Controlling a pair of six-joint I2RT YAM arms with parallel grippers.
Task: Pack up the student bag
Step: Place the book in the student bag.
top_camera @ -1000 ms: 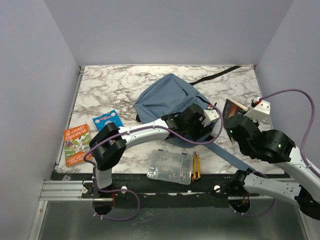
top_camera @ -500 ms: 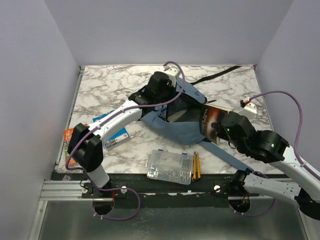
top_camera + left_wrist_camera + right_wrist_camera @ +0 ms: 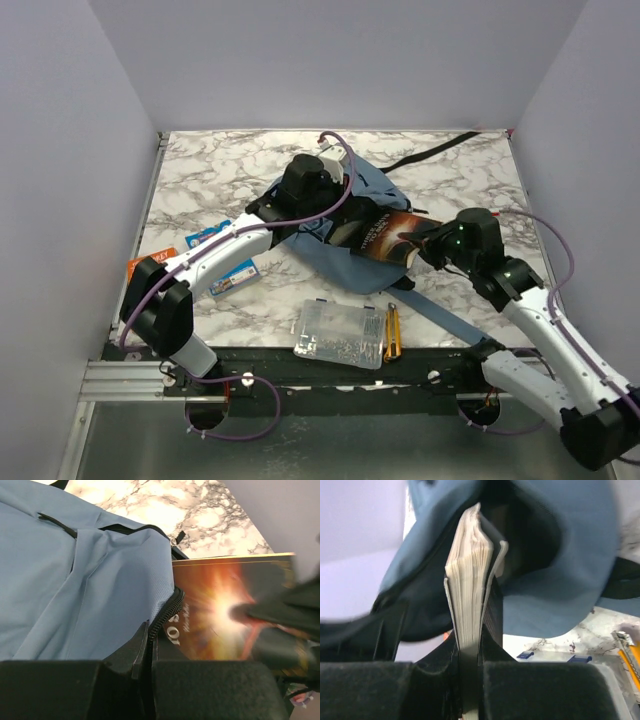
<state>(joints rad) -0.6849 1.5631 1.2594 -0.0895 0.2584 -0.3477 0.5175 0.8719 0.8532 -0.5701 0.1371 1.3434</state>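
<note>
The student bag (image 3: 368, 268), blue-grey fabric, lies mid-table with its zip mouth held up. My left gripper (image 3: 328, 222) is shut on the bag's zipper edge (image 3: 159, 620), pinching the fabric rim between its jaws. My right gripper (image 3: 426, 245) is shut on a thick book (image 3: 385, 232) with a dark orange cover. The book's far end sits in the bag's mouth. In the right wrist view the book's page edge (image 3: 469, 595) stands upright between the fingers, pointing into the dark opening of the bag (image 3: 560, 555). The left wrist view shows the book's cover (image 3: 220, 615) just beside the zipper.
A clear plastic box (image 3: 340, 333) and a yellow-black knife (image 3: 392, 333) lie near the front edge. An orange book (image 3: 140, 265) and a blue packet (image 3: 232, 276) lie at the left, partly under my left arm. A bag strap (image 3: 450, 318) trails front right.
My left gripper moved from the bag's near side to its far rim, shut on the zipper edge and lifted the mouth. My right gripper carried the book left, into the opening.
</note>
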